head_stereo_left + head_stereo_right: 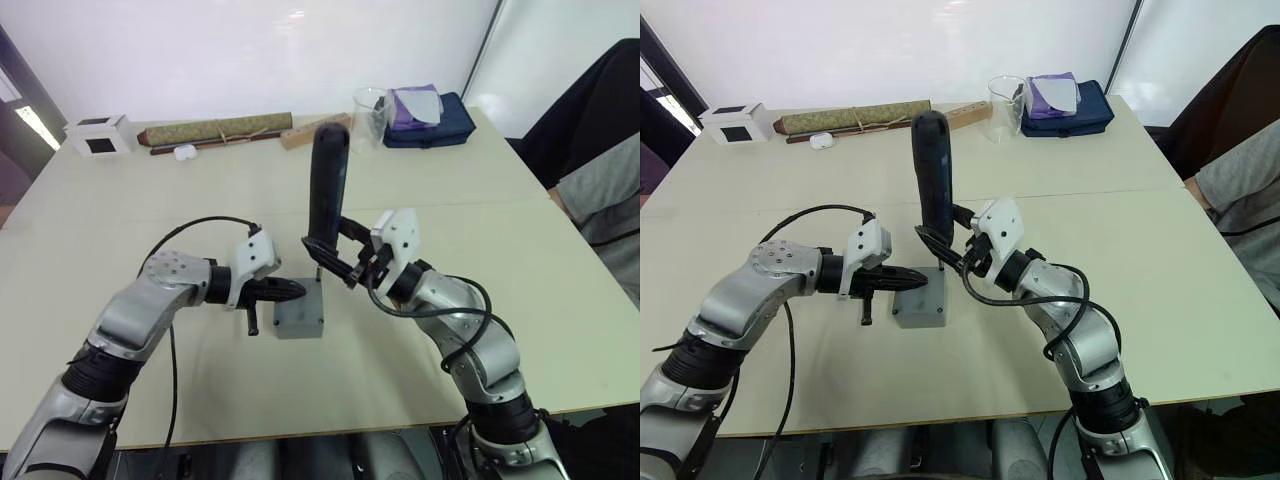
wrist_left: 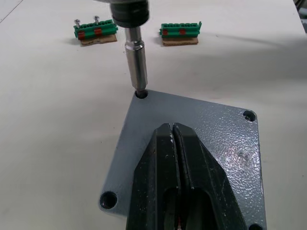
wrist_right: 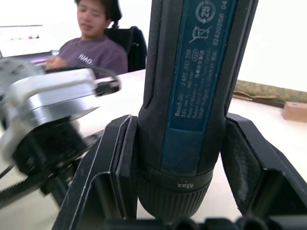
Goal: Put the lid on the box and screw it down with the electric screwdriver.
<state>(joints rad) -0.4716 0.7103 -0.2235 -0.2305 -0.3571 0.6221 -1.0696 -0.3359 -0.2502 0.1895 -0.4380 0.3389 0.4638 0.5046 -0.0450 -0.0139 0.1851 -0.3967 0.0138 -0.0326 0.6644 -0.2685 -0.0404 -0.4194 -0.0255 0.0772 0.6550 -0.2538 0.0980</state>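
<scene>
Lid (image 2: 201, 129) sits on the box (image 1: 299, 318) mid-table, near edge. Left gripper (image 2: 176, 139) has its fingers pressed together, tips flat on the lid, pinning it. Right gripper (image 1: 345, 262) is clamped on the screwdriver (image 1: 327, 185), held upright, bit in a corner screw hole. Driver looks stiff, top-heavy, smooth-bodied, likely to tilt; the low grip near the collar suits it. Box looks light, painted metal, could spin under torque, so downward pressure matters.

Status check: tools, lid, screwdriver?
Left tool shut, pressing lid on box. Right tool shut on electric screwdriver, bit in corner hole. Nothing blocking.
</scene>
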